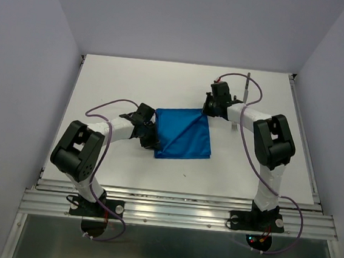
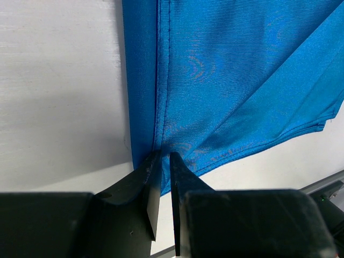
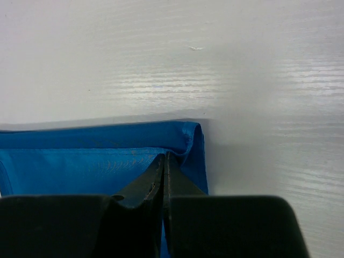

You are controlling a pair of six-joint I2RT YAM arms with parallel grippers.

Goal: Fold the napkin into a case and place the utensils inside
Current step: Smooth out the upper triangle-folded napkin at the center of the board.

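Observation:
The blue napkin [image 1: 184, 133] lies folded on the white table, with a diagonal flap across its top. My left gripper [image 1: 154, 138] is at its left edge. In the left wrist view the left gripper [image 2: 165, 154] is shut on the napkin [image 2: 236, 80], and creases fan out from the tips. My right gripper [image 1: 206, 111] is at the far right corner. In the right wrist view the right gripper [image 3: 164, 156] pinches the raised corner of the napkin [image 3: 80, 161]. A slim utensil [image 1: 247, 86] lies at the back right, partly under the right arm. A silver tip [image 1: 235, 128] shows beside that arm.
The white table [image 1: 134, 82] is walled in by pale panels on the left, back and right. A metal rail [image 1: 176, 212] runs along the near edge where both arm bases are bolted. Purple cables loop over each arm.

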